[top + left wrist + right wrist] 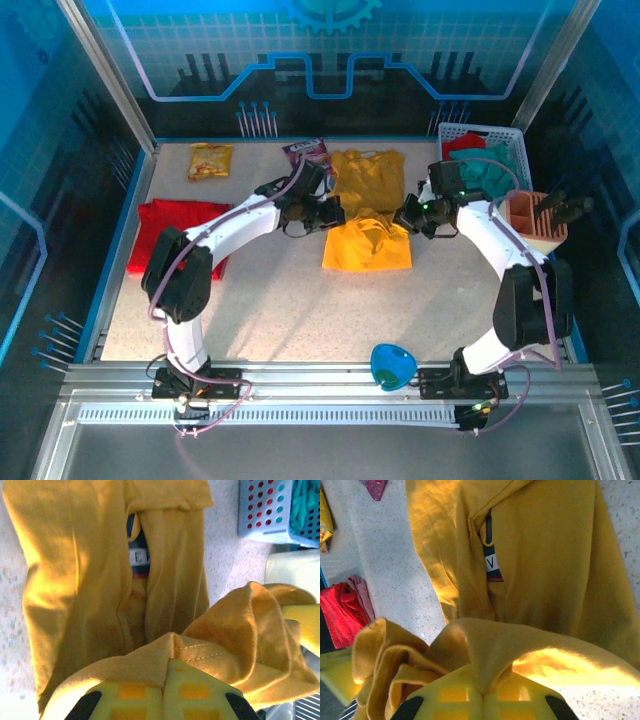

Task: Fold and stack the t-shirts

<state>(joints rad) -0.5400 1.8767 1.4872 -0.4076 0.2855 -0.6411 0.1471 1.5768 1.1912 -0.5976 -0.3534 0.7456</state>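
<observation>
Mustard-yellow t-shirt [367,250], edge lifted, clamped in left fingers [145,694] and right fingers [500,696]

"Is anything reading clearly?"
"Only the chest print [138,556] on the yellow t-shirt [75,590]. It's showing an 'E' in the left wrist view, a 'V' in the right. The packets [210,160] are blurring out."

arms [235,225]: white links | black joints | lilac cables [549,320] | tool fingers [132,695] yellow
</observation>
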